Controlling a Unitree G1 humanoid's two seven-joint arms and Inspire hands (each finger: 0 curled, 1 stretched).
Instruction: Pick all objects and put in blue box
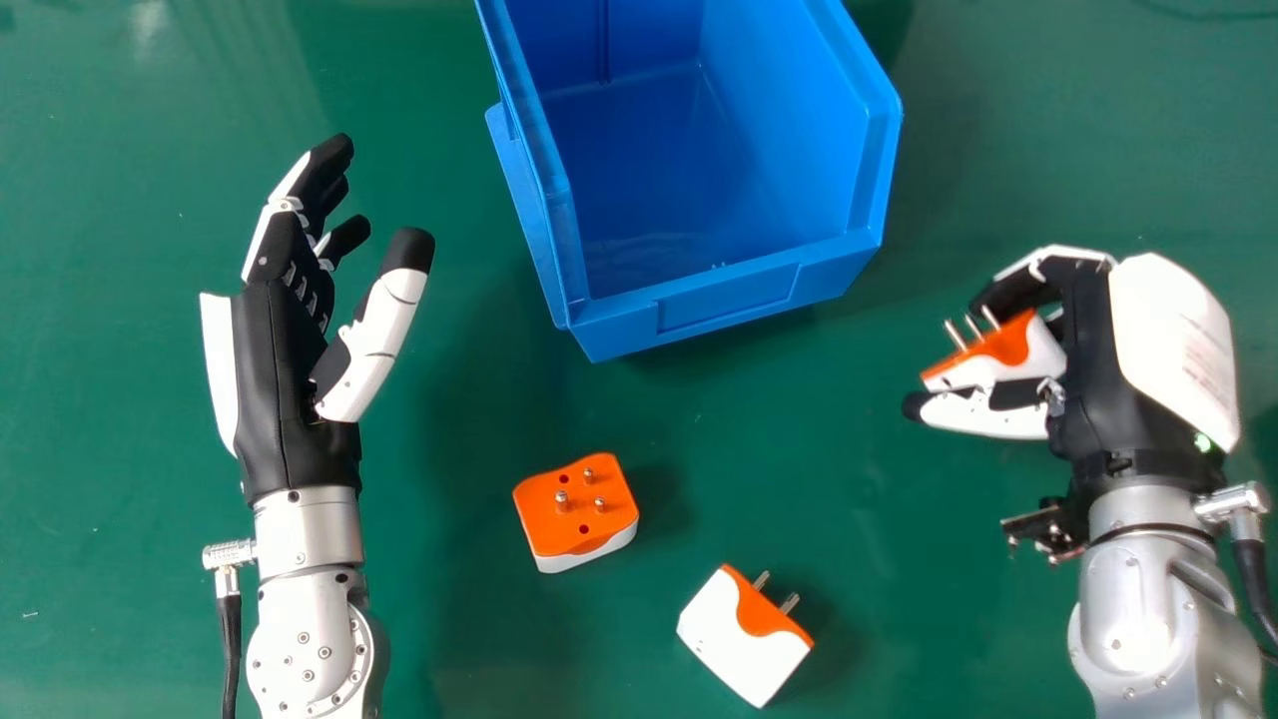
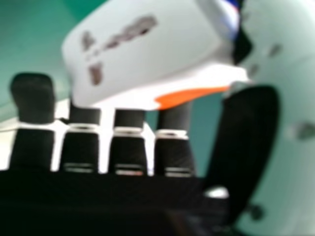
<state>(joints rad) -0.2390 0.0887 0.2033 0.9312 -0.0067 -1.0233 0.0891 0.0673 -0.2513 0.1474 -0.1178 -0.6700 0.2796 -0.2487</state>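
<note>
1. My right hand [image 1: 1093,359] has its fingers and thumb clamped on an orange-and-white adapter [image 1: 1038,355], orange side and bare pins angled toward the box. In the right hand view, its white body sits right by my thumb.
2. Blue box [image 1: 729,297] is ahead, between my hands. Its near lip runs at a slant, left corner closest to me, with green table [image 1: 449,639] between that right wall and my held plug.
3. Left hand [image 1: 285,389] is left of the box and well apart from it, fingers loosely curved, thumb spread away.
4. Loose plug one [image 1: 576,511] is just this side of the box, pins up.
5. Loose plug two [image 1: 739,639] is closer to me and further right, tipped over, pins sideways, bare table between the pair.
</note>
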